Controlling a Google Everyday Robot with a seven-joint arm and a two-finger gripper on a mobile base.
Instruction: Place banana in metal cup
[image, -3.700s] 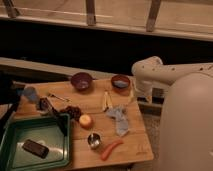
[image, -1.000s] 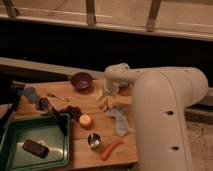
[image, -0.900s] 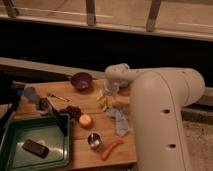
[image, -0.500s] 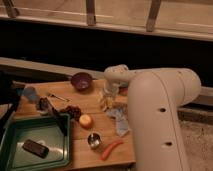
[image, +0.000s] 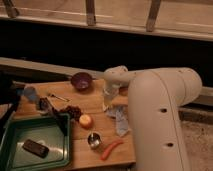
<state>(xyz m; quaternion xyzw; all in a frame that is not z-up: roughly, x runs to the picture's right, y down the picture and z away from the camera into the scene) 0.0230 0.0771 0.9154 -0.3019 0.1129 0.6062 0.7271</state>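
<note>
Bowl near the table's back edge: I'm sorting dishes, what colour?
Purple bowl, best seen in camera view; gripper is at the banana.

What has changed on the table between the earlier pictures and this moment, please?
The arm swung in from the picture's right and came down over the board. The gripper now sits at the banana and has shut on it, it seems. The banana has not lifted. The metal cup, purple bowl, round fruit and green tray stayed put.
</note>
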